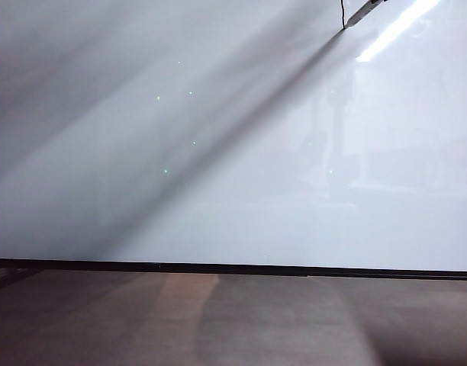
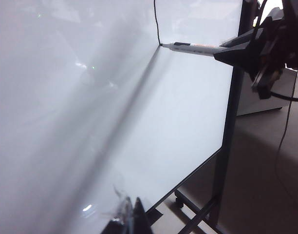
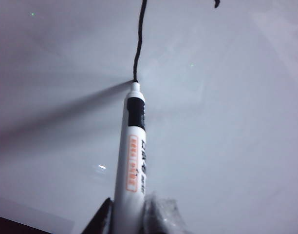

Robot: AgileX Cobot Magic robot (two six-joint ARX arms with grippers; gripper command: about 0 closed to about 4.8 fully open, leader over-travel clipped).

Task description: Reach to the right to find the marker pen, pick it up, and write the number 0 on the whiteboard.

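Marker pen (image 3: 131, 161) clamped in right tool (image 3: 129, 214), tip touching whiteboard (image 1: 233, 191) near upper right corner, at end of black stroke (image 3: 138, 44). Left tool (image 2: 132, 217) low near board's bottom edge; jaw state cannot tell.

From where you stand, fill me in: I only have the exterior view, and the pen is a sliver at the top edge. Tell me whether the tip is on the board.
Observer: Yes. The marker pen has its tip against the whiteboard, at the end of a black line.
Operator: Confirm the grip.
Observer: The right gripper is shut on the pen's barrel.
Operator: Report the left gripper.
Observer: The left gripper hangs low, off the board, holding nothing visible.
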